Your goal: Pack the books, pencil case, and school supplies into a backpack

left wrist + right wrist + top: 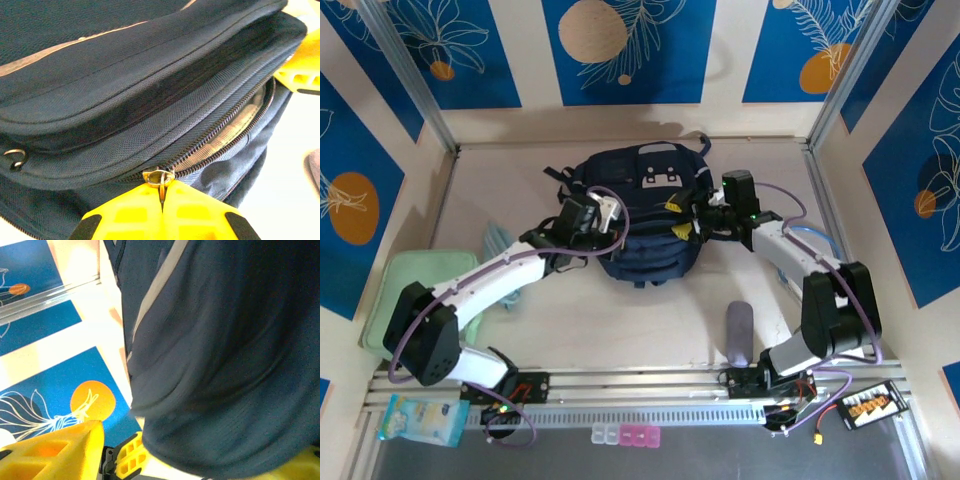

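The counter [620, 320] is a smooth, pale, matt sheet, and near the middle of its far half lies the backpack [645, 215], the bulkiest thing on it: a rounded, padded hump of navy woven fabric with dark straps. In my left wrist view its cloth shows a fine grid weave with stitched seams running in long curves, and a narrow pale grey stripe [75, 45] crosses the upper panel.

At the counter's left edge, beside my left arm, sits a pale-green flat box [415, 285], squarish with soft corners. The pencil case [740, 335] lies on the bare counter just ahead of my right arm's base, well apart from the backpack: a small grey oblong pouch with rounded ends.

My right pincer [688, 222] is at the backpack's right flank. It is released, its ribbed yellow plastic fingers [55, 450] spread wide, with the bag's dark bulk bulging between them.

My left pincer [161, 195] is at the bag's left side, clenched on the pull tab [160, 178], a small brass-coloured metal loop. From it the zipper [225, 125] runs away in two rows of fine dark teeth, parted to a narrow, lens-shaped slit with grey lining inside.
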`<action>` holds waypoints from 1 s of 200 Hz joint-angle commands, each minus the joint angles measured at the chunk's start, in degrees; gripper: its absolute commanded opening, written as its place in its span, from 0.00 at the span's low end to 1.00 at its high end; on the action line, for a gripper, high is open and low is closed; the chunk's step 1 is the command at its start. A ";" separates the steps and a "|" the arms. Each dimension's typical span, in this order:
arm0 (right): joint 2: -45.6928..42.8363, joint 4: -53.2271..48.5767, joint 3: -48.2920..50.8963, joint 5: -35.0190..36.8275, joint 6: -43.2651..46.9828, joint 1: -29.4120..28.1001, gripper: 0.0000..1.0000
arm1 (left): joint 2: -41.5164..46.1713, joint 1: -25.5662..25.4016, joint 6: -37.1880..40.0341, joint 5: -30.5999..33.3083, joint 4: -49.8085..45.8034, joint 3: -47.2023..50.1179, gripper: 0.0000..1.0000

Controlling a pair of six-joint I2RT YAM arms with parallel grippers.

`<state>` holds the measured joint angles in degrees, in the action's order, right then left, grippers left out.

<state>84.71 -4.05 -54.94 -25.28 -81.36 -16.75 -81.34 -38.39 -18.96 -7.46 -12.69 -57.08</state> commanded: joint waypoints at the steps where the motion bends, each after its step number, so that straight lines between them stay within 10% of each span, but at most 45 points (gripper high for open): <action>1: -1.82 -5.57 -0.56 6.86 -4.81 -2.28 0.63 | -1.72 -1.76 1.63 -4.52 6.07 -2.86 0.00; 68: 5.76 -8.69 -5.70 11.81 -9.84 -6.53 0.58 | -3.82 -3.56 2.40 -4.77 8.30 -3.23 0.00; 138: 3.16 -10.17 -4.93 17.70 -7.51 -5.48 0.20 | -3.37 -3.36 6.85 -0.96 2.27 -2.88 0.00; 200: -0.55 -8.07 -5.00 16.90 -1.58 -0.73 0.12 | -0.88 -1.32 13.59 4.31 -5.59 -0.58 0.00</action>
<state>86.74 -12.93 -59.51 -10.96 -86.54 -20.12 -84.82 -41.17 -8.75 -6.33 -13.37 -57.91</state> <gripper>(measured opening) 0.128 0.045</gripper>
